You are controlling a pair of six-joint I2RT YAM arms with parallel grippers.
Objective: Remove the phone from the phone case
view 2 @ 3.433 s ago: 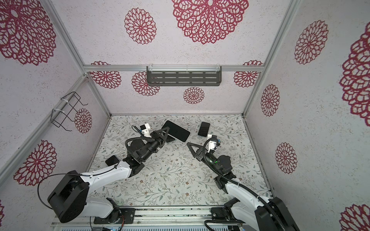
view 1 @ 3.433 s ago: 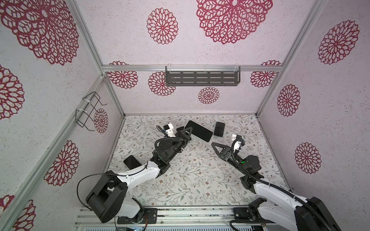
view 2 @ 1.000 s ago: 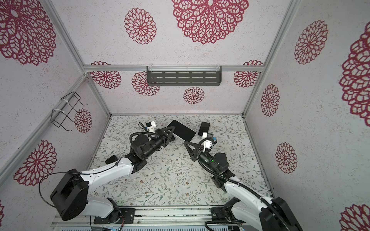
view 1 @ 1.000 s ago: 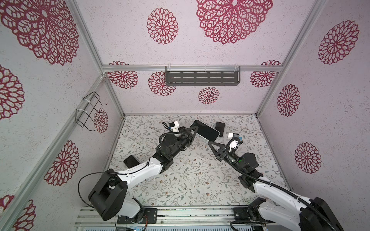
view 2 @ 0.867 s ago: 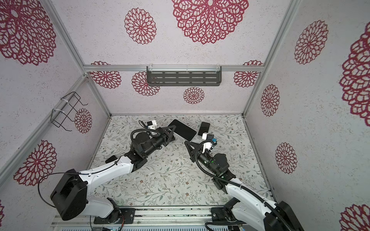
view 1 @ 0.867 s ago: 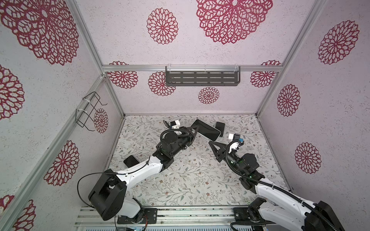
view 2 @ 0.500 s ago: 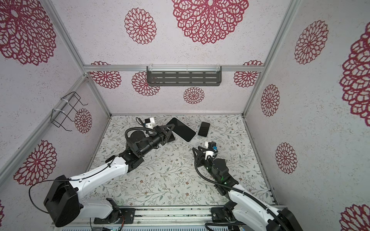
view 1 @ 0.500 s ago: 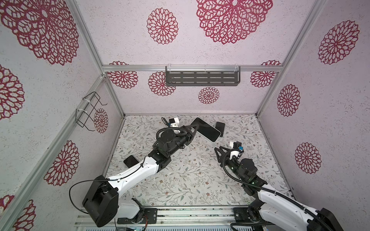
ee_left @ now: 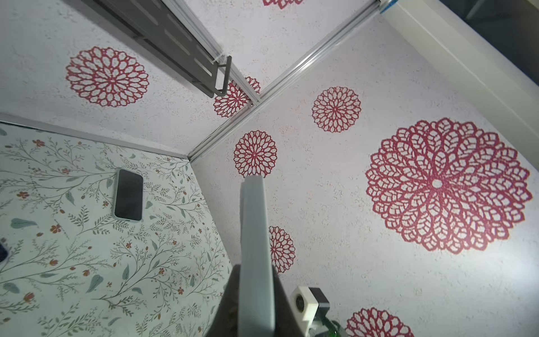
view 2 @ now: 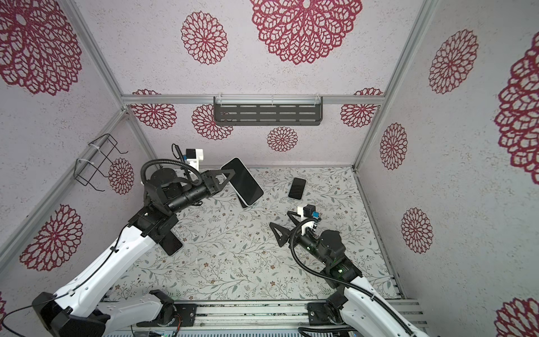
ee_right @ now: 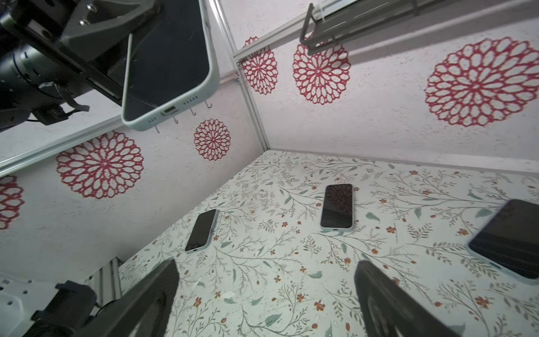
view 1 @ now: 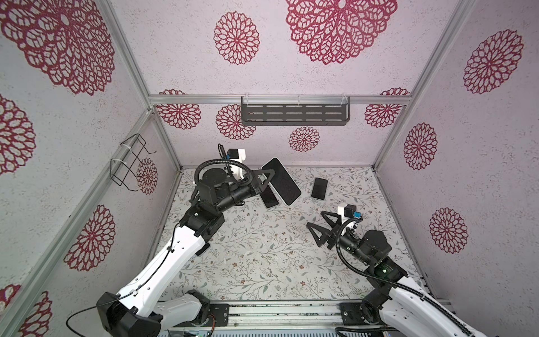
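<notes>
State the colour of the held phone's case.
Pale mint green case, clearest in the right wrist view.

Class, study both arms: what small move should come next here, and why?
Probably raise the right tool toward the free end of the cased phone. The left tool grips it aloft, not yet uncased; the right tool is open, empty and well above the table.

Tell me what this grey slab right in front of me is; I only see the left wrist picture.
Observer: The edge of a phone in a pale green case, pinched by the left tool.
Operator: Is the other arm helping?
Observer: No. The right tool hangs open above the table, apart from that phone.
Operator: I see one phone lying flat. Any more?
Observer: Three spare phones lie on the table in all.
</notes>
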